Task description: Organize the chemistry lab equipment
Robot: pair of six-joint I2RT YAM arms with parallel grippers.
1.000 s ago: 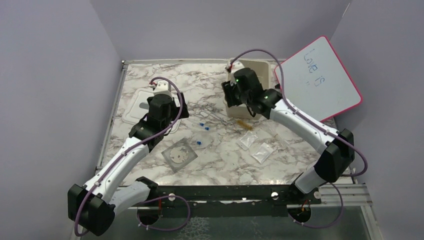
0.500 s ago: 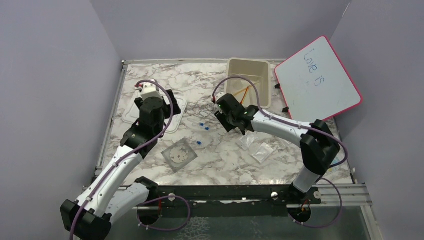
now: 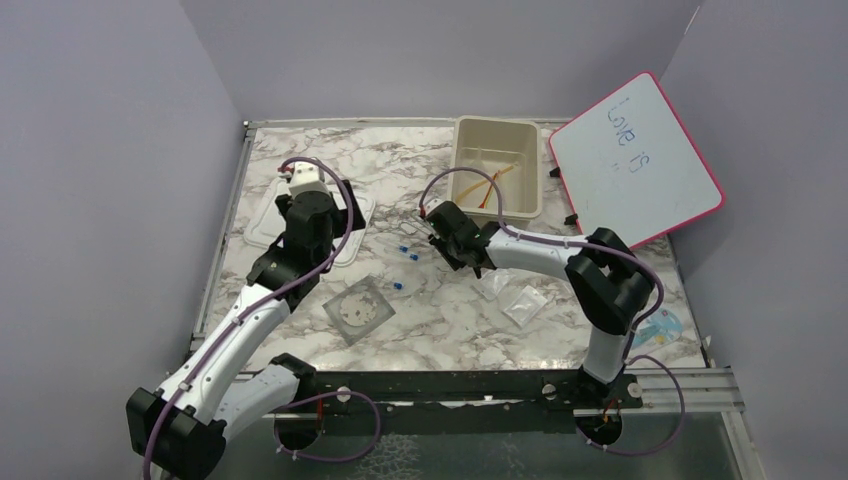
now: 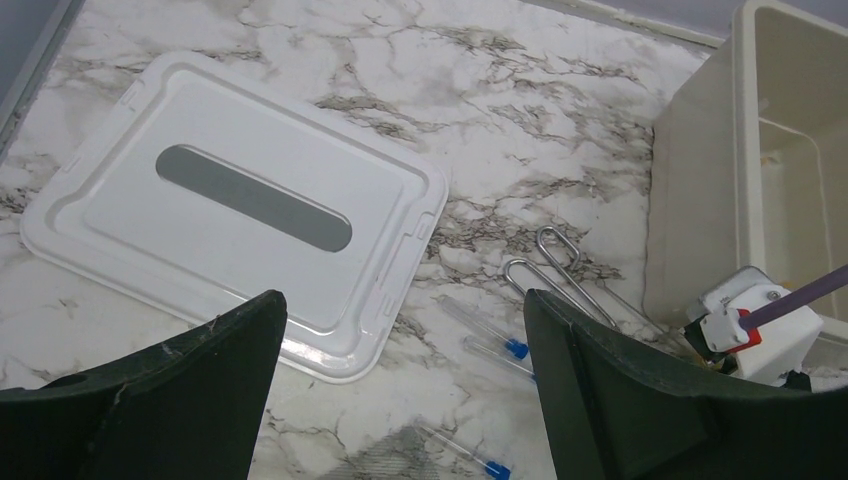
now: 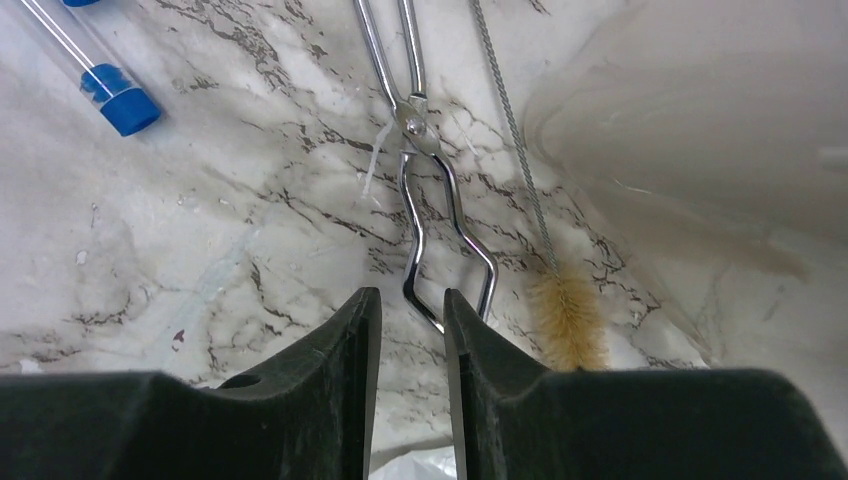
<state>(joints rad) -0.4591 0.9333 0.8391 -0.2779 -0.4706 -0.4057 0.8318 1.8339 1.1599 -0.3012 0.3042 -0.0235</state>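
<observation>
The right hand (image 5: 412, 300) was narrow, one end of the metal tongs (image 5: 412, 125) in its gap. They lay on the desk (image 5: 200, 250) by the tub (image 5: 700, 100). The left hand (image 4: 402, 300) was wide.

The table (image 3: 400, 160) is white marble veined grey-brown. The tub (image 3: 461, 165) is beige, with orange and yellow sticks (image 3: 490, 188) inside. The lid (image 4: 130, 240) is white with a grey strip. The whiteboard (image 3: 640, 170) is white, pink-framed, with dark writing. The tubes (image 5: 125, 105) are clear with blue caps, the tongs (image 5: 415, 120) silver, the brush (image 5: 568, 320) tan. The walls (image 3: 100, 150) are lilac.
</observation>
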